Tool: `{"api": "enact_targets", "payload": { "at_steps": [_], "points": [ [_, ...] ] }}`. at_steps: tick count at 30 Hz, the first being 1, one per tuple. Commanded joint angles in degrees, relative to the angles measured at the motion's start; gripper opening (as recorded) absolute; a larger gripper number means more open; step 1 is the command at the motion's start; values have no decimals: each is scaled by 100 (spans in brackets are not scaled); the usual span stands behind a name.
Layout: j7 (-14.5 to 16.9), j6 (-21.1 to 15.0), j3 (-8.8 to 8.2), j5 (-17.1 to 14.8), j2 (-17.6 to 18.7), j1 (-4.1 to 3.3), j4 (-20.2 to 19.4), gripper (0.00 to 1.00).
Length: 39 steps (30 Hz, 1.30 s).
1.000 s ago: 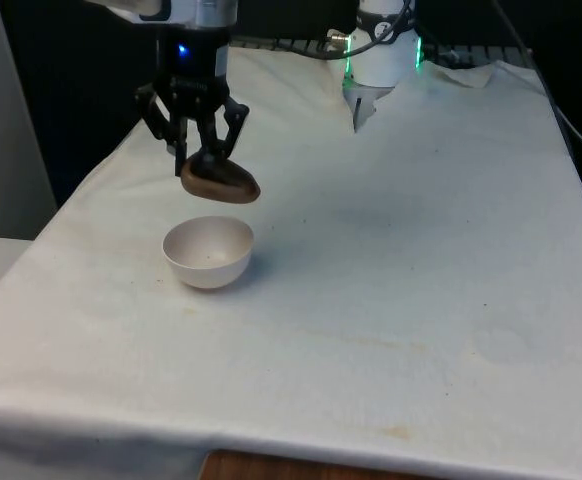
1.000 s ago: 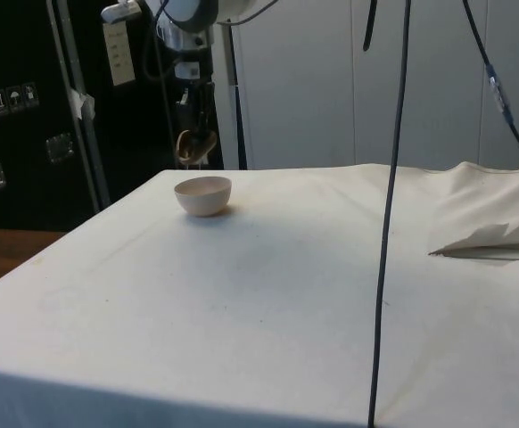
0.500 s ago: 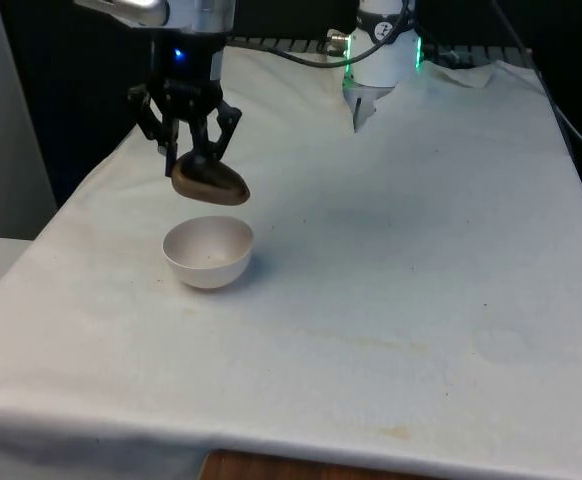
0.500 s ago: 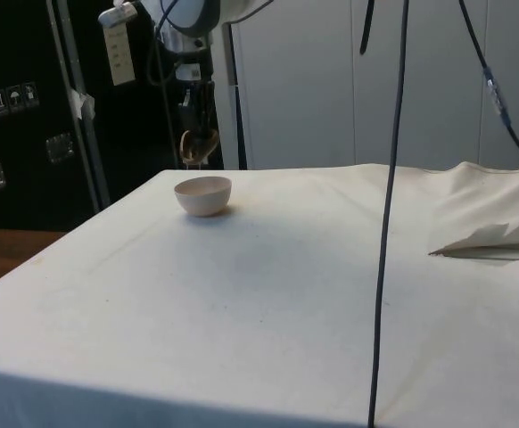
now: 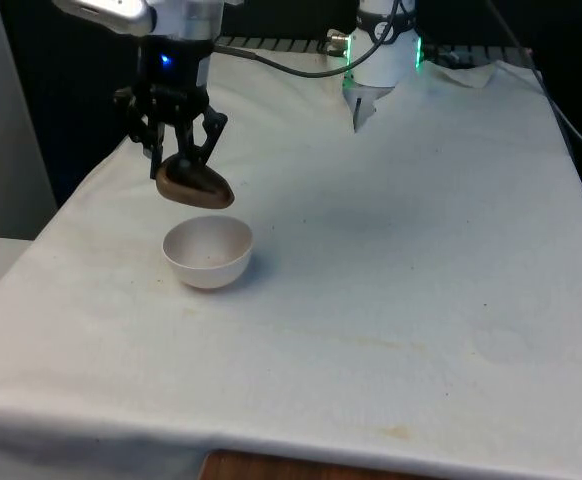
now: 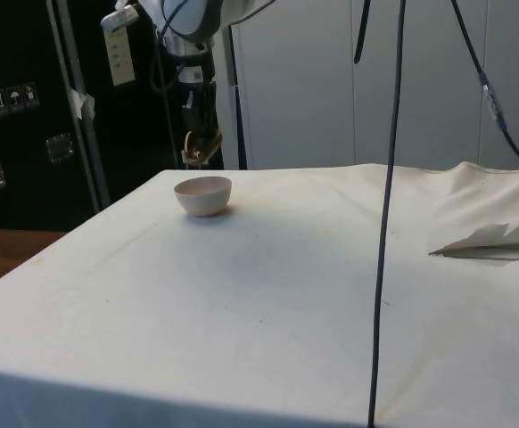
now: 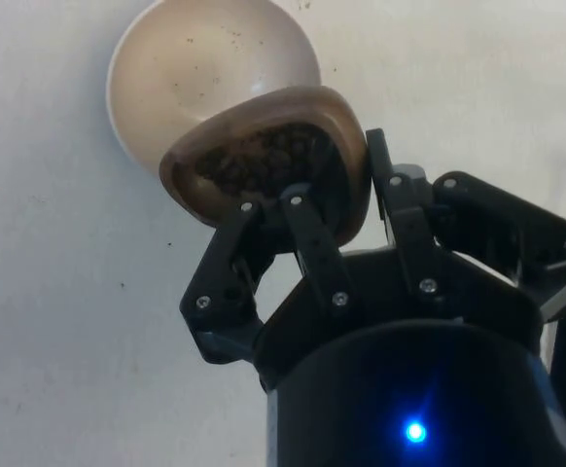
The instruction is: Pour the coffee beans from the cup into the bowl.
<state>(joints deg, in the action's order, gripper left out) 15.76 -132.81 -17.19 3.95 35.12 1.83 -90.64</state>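
Showing: one moment of a pouring task, listed from the near edge of the scene to the far end.
Tabletop (image 5: 401, 300): covered by a white cloth; faint stains lie near the front edge in the front view.
Bowl (image 5: 208, 252): white, upright, resting on the cloth towards the front view's left; a few dark specks lie inside it in the wrist view (image 7: 205, 68).
Cup (image 5: 193, 185): brown, held in the air above the bowl and slightly towards the far side and the front view's left; tilted, with its mouth turned to the side; not touching the bowl.
Coffee beans (image 7: 259, 161): dark, heaped inside the tilted cup; in the wrist view they sit at the cup's mouth, which overlaps the bowl's rim.
Hand (image 5: 175, 150): black, two-fingered, pointing downward; closed on the cup, with one finger (image 7: 307, 233) inside the cup's wall and the other outside it.
Side view: the hand (image 6: 201, 143) hangs with the cup (image 6: 197, 153) just behind and above the bowl (image 6: 204, 194).
Cable (image 6: 386, 205): dark, hanging across the side view, well apart from the bowl.
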Motion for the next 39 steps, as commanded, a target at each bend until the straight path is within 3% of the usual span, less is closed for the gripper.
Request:
{"api": "enact_targets", "payload": {
  "at_steps": [1,7,8,10,14,15,16,23,25,26,27,34,35,36,39],
  "points": [
    [-23,46,-34,57,34,-23,40,2],
    [-74,52,-74,201,86,-46,103,2],
    [-17,0,-23,126,57,-6,63,2],
    [-132,46,-80,304,86,-69,97,2],
    [-241,17,-69,447,69,-97,69,2],
    [-166,0,-29,367,63,-46,69,2],
    [-241,17,-69,447,69,-97,69,2],
    [-435,46,-86,773,97,-155,86,2],
    [-521,46,-80,911,115,-155,97,2],
    [-487,6,-29,865,86,-120,63,2],
    [-544,46,-74,951,115,-155,103,2],
    [-739,52,-86,1243,138,-195,109,2],
    [-739,11,-29,1261,115,-155,74,2],
    [-819,57,-86,1352,138,-218,109,2],
    [-951,63,-80,1518,138,-241,109,2]
  ]
}}
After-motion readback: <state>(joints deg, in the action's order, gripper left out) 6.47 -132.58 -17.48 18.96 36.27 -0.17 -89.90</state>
